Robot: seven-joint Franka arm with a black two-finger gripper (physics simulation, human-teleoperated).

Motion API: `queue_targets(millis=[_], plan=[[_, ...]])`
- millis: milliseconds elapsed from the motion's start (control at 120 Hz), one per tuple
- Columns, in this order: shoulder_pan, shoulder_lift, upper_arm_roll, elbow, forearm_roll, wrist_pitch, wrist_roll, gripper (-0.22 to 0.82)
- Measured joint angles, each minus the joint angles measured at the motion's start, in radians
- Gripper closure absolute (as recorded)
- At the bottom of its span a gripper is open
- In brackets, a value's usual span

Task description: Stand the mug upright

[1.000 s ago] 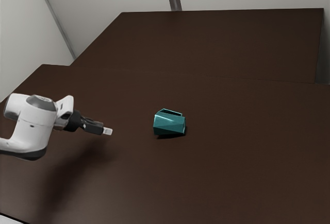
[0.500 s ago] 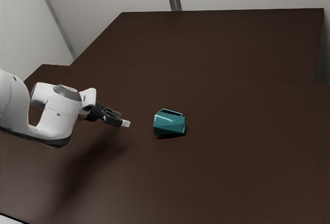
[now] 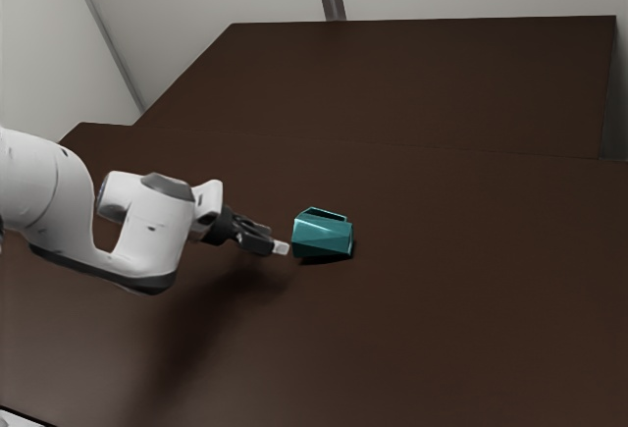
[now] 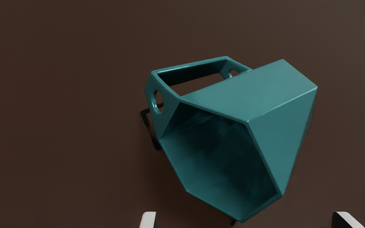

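Mug (image 3: 323, 236): on its side on the brown bench (image 3: 442, 334), mouth (image 4: 217, 161) toward the jaws, handle (image 4: 190, 65) at far side | Jaws: wide open, empty, near the mug, exterior view's left of it | Progress: not upright; gripping, righting, releasing seem still to do

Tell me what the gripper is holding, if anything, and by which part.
Nothing: the gripper is open, and the teal mug lies on its side, ahead of the fingers.
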Motion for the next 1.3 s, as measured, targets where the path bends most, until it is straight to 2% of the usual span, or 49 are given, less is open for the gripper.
queue_targets(millis=[375,725,1300], plan=[[-0.071,0.050,0.000,0.028,-0.060,0.026,0.018,0.05],[-0.095,0.075,0.001,0.075,-0.077,0.039,0.027,0.22],[-0.120,0.075,0.001,0.081,-0.118,0.041,0.035,0.33]])
